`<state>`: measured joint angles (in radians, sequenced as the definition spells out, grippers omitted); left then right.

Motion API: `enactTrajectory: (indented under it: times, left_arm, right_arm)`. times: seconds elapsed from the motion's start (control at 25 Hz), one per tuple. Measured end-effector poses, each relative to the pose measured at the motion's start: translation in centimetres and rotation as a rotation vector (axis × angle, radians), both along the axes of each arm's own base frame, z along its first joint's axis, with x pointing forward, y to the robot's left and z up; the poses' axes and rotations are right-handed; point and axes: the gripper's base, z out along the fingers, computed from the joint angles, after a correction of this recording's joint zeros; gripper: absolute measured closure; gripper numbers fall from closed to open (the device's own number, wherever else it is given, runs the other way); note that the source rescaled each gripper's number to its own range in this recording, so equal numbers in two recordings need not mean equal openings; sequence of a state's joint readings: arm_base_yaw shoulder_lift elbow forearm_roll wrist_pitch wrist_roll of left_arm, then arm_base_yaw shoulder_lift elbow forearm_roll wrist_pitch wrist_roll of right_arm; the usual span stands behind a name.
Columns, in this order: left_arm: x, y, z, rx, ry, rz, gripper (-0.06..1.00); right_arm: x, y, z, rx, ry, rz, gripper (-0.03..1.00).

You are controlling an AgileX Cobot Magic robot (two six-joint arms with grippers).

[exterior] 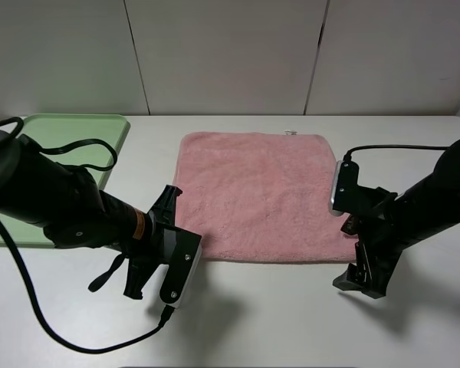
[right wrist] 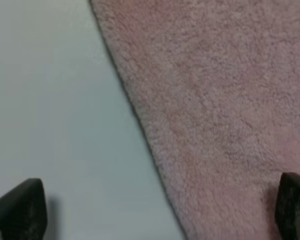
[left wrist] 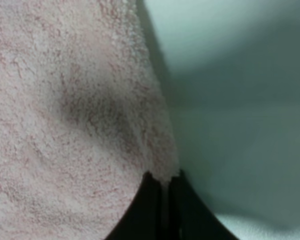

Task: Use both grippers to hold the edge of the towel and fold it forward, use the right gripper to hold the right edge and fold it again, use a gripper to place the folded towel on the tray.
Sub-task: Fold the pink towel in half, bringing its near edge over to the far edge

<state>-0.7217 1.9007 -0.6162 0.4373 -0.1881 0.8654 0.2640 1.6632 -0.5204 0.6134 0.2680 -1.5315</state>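
- towel [exterior: 257,195] flat mid counter [exterior: 291,322], tray [exterior: 77,130] at its 10 o'clock
- left gripper [left wrist: 162,184]: fingers [left wrist: 140,215] pinching towel's 7 o'clock corner
- right gripper [right wrist: 157,202]: fingers spread wide, straddling the 5 o'clock corner

**Pale Panels Standing Behind a White Table**

A white tabletop [exterior: 291,337] is filling the view from 3 through 6 to 9 o'clock, matte and evenly lit. At 12 o'clock a pale grey wall [exterior: 230,54] is rising behind it, with two thin seams [exterior: 136,57] splitting it into panels. Soft shadows [exterior: 222,314] are pooling toward 6 o'clock, their edges blurring under diffuse light.
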Motion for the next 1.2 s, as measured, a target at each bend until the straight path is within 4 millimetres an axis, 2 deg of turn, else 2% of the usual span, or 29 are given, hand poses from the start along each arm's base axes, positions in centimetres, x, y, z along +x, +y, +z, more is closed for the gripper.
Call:
enactTrajectory:
  times: [0.24, 0.92, 1.08, 1.2]
  left_arm:
    - [0.00, 0.00, 0.00, 0.000, 0.000, 0.000, 0.94]
    - [0.00, 0.00, 0.00, 0.000, 0.000, 0.000, 0.94]
    - [0.00, 0.00, 0.00, 0.000, 0.000, 0.000, 0.94]
    - [0.00, 0.00, 0.00, 0.000, 0.000, 0.000, 0.94]
  right_arm:
    - [0.53, -0.25, -0.96, -0.030, -0.024, -0.032, -0.03]
    - [0.80, -0.36, -0.97, -0.039, -0.051, -0.043, -0.03]
    - [0.80, -0.38, -0.97, -0.046, -0.053, -0.029, 0.07]
    - [0.79, -0.42, -0.98, -0.057, -0.057, -0.005, 0.11]
